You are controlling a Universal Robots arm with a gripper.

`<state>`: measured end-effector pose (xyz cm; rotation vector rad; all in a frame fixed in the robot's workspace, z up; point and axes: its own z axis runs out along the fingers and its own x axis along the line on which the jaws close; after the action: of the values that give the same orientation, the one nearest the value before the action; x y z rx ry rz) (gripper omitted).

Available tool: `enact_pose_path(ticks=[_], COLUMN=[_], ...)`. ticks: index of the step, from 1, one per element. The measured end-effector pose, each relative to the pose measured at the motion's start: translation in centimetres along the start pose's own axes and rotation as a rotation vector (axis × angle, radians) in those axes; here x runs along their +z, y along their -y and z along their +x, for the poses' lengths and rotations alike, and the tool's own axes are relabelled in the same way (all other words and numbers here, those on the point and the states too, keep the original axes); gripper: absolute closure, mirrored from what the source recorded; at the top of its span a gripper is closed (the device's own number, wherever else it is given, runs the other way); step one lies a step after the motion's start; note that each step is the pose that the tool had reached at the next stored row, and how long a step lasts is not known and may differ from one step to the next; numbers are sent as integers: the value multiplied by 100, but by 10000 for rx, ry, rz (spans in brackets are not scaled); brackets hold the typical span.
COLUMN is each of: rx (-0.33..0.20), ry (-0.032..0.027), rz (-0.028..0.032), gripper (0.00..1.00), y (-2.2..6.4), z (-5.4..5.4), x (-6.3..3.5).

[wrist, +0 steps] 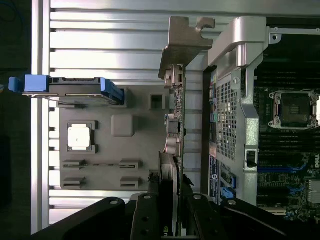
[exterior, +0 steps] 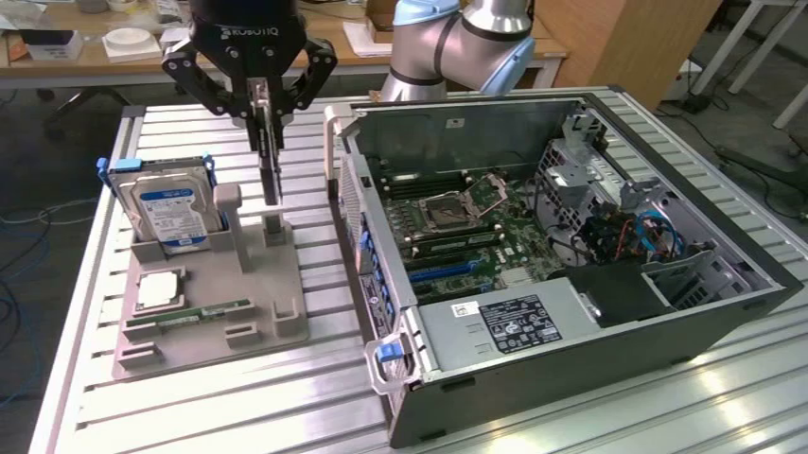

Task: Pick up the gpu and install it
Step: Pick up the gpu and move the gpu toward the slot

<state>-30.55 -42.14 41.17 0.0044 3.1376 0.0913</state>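
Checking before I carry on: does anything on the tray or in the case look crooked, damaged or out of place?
Nothing stands out. The gpu hangs upright in the gripper over the grey tray. The hard drive stands upright in its slot, and the open case looks intact.

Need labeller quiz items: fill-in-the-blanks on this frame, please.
The end effector holds the gpu by its ___ edge.
The hard drive stands ___ in the gray holder.
The open computer case sits on the exterior view's ___.
Missing: top; upright; right.
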Motion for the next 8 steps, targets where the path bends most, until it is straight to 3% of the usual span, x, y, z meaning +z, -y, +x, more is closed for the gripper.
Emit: enact_pose_path(ticks=[8], rx=[0], ry=[0], rz=[1], gripper=[74], y=[0], z=[-86], x=[3])
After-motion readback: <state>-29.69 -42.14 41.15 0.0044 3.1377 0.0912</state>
